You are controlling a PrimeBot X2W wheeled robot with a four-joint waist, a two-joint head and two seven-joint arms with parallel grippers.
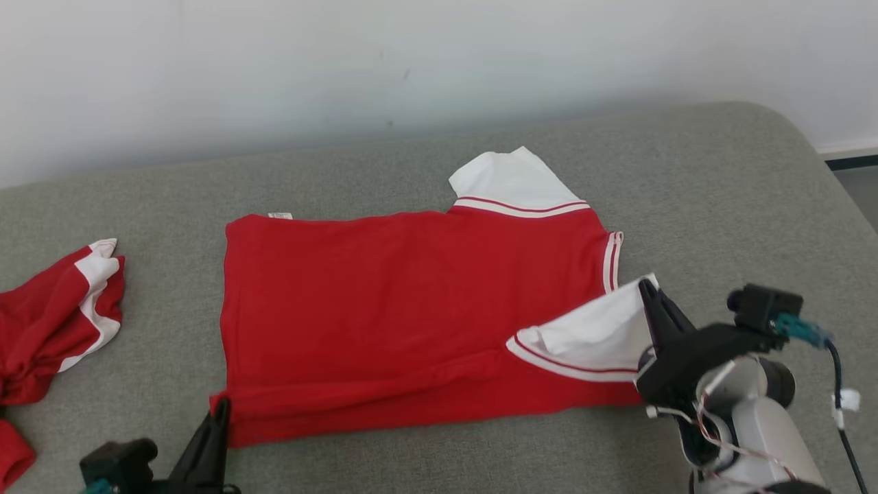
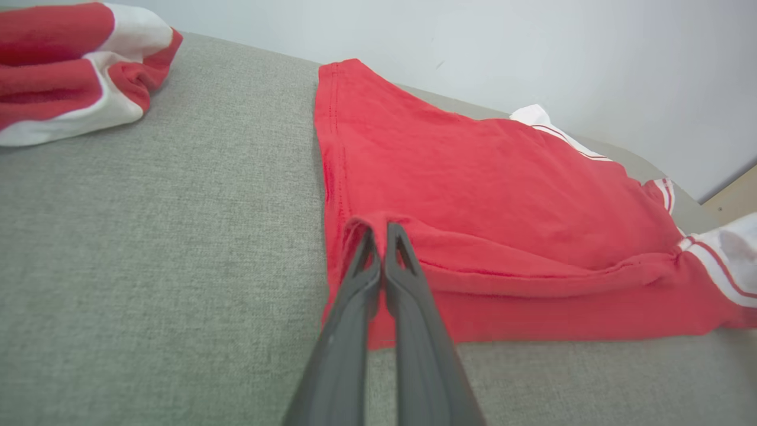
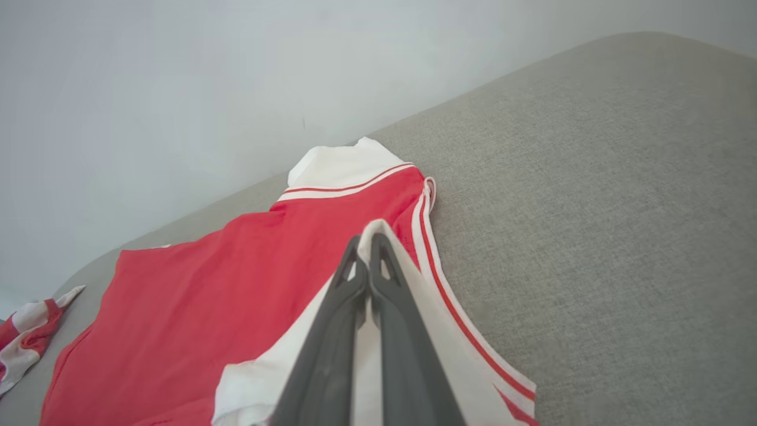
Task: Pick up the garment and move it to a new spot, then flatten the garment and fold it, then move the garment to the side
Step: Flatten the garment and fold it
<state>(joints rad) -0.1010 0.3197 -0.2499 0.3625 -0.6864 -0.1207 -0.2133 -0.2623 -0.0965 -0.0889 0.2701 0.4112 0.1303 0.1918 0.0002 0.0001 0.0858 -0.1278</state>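
The red shirt (image 1: 411,322) lies spread out on the grey cushion (image 1: 741,206). It reaches from one pair of fingers to the other.

The left gripper (image 2: 381,232) is closed tight. Its two dark fingers pinch the bottom corner of the shirt, and a bit of red cloth curls over the tips. The rest of the shirt spreads away past the tips and off to their right.

The right gripper (image 3: 368,242) is closed tight too. It pinches the white sleeve (image 1: 597,336), which is folded in over the red part. The striped neck edge lies just past those tips.

The shirt looks soft, thin and light. It will bend and sag, not stay stiff. If only one spot is lifted, the rest will hang down and bunch up. So I think it is best to hold it at two edges that are far apart, like the bottom corner and the sleeve, where a seam makes the cloth thicker. The cloth may slip out if the pinch is small.

The shirt sits on the cushion, not inside anything. Another red and white cloth (image 1: 62,315) lies crumpled well away from the left fingers, on their left side. I think the shirt is being folded now.
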